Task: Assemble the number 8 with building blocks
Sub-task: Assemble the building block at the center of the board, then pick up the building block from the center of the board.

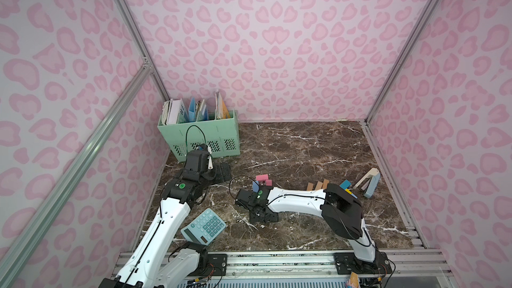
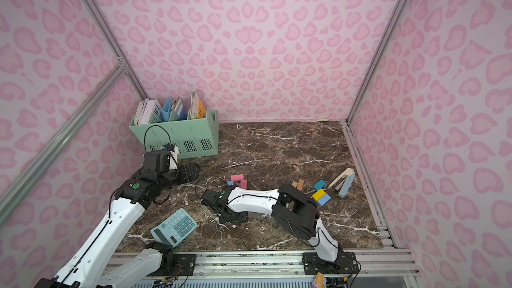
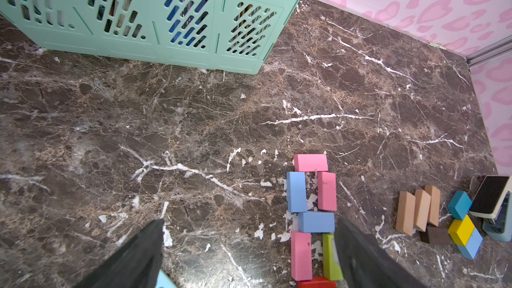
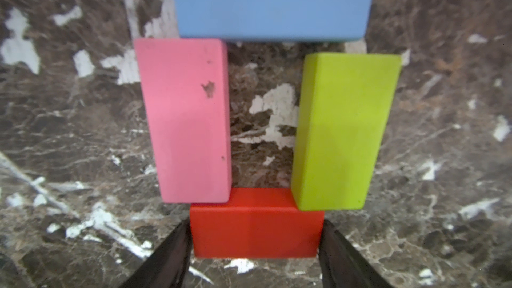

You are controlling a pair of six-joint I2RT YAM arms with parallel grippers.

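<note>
- While the dark marble worktop [image 1: 304, 148] is carrying everything, a mint file basket [image 1: 199, 134] is standing at its far left corner, holding papers upright.
- The left hand [image 3: 249, 225] is hovering in front of the basket with its jaws spread wide, holding nothing.
- The right hand [image 4: 256, 225] is reaching low over the middle of the worktop, its fingers [image 4: 171, 250] lying close against both short ends of the red block [image 4: 255, 217]. I cannot tell whether they are gripping it or only flanking it.
- A light-blue calculator [image 1: 203, 226] is lying near the front edge, beside the left arm.
- A stapler [image 1: 370, 182] is sitting near the right edge.
- The building blocks [image 3: 315, 221] are forming two joined loops mid-worktop: pink and blue pieces are making the far loop, and the red block is closing the near one between a pink block [image 4: 185, 120] and a green block [image 4: 343, 128].
- Spare blocks [image 3: 418, 210] in bare wood, teal, yellow, light blue and dark brown are lying clustered just beside the stapler.
</note>
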